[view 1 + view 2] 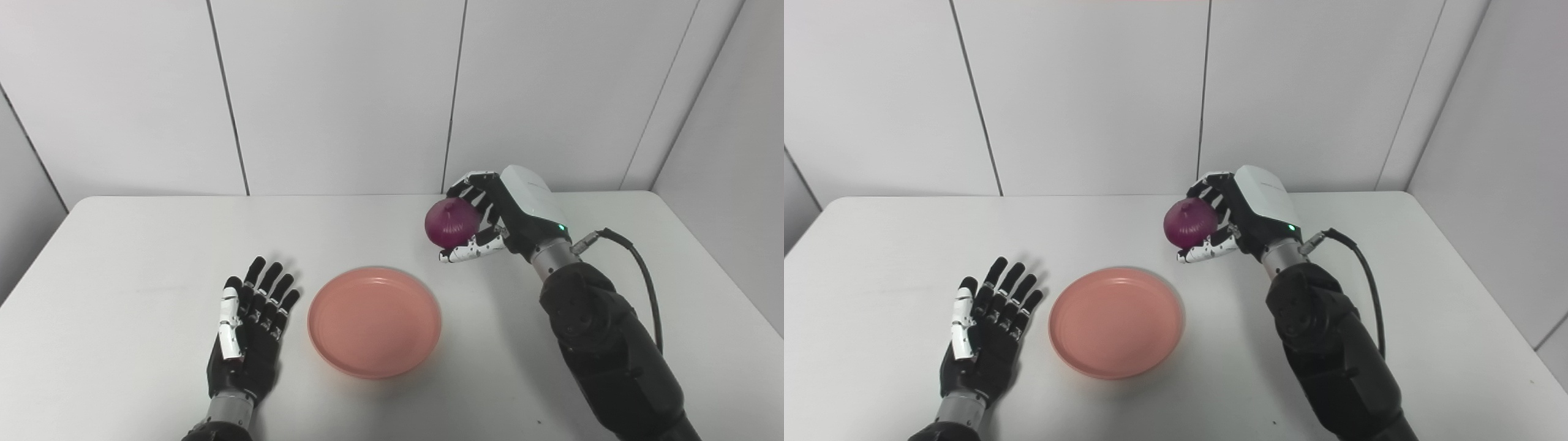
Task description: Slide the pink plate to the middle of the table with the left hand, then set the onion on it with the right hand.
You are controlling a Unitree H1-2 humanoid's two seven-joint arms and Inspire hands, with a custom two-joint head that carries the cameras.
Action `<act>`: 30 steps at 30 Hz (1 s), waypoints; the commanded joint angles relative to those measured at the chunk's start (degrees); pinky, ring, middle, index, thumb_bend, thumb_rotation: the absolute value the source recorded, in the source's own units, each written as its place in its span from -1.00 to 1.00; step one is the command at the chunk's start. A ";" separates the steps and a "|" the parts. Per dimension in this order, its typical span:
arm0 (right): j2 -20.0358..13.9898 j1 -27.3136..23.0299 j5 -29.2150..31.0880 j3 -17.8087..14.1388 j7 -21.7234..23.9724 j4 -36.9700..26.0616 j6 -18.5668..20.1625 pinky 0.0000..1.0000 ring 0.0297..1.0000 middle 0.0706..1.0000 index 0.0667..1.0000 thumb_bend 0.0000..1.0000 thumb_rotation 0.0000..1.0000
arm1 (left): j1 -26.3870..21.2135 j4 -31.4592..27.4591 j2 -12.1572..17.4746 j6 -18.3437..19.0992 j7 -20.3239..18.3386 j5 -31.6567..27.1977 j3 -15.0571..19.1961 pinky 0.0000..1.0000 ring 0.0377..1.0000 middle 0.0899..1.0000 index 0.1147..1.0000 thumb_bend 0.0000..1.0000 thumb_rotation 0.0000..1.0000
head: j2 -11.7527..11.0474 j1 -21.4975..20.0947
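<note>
The right hand (490,214) is clamped on the onion (452,222), held above the desk (122,245), beyond and slightly right of the pink plate (374,321). The left hand (248,327) lies flat, fingers apart, just left of the plate. Both views show the same.

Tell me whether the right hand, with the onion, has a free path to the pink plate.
Probably yes. The right hand holds the onion up, beyond the pink plate, which is empty. The left hand lies open beside it, apart.
</note>
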 commanded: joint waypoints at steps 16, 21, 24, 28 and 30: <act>6.42 -3.60 -1.89 4.34 0.19 3.13 -1.71 -0.35 -0.22 -0.09 -0.10 0.02 -0.72 | 0.28 -1.60 -2.17 1.07 2.23 2.49 -2.24 0.88 0.84 0.84 0.80 -0.20 1.00 | 0.41 3.23; 7.31 -2.92 -2.04 5.22 -0.93 5.03 -3.01 -0.43 -0.29 -0.13 -0.10 0.03 -0.72 | 0.31 -2.03 -2.52 1.44 2.67 2.51 -2.29 0.85 0.83 0.83 0.80 -0.21 1.00 | 0.63 3.89; 7.75 -2.48 -1.86 5.69 -1.33 6.05 -3.61 -0.46 -0.32 -0.15 -0.09 0.03 -0.72 | 0.28 -1.94 -2.54 1.24 2.67 2.60 -2.38 0.85 0.83 0.84 0.81 -0.22 1.00 | 0.63 3.89; 8.38 -1.93 -2.18 6.24 -2.78 7.84 -4.71 -0.50 -0.36 -0.17 -0.10 0.03 -0.72 | 0.32 -2.23 -2.69 1.23 2.99 2.91 -2.63 0.86 0.84 0.84 0.82 -0.21 1.00 | 0.63 3.89; 8.71 -1.58 -2.15 6.52 -3.29 8.60 -5.22 -0.51 -0.37 -0.17 -0.10 0.03 -0.72 | 0.35 -2.38 -2.76 1.30 3.20 3.01 -2.71 0.86 0.84 0.84 0.82 -0.21 1.00 | 0.97 4.47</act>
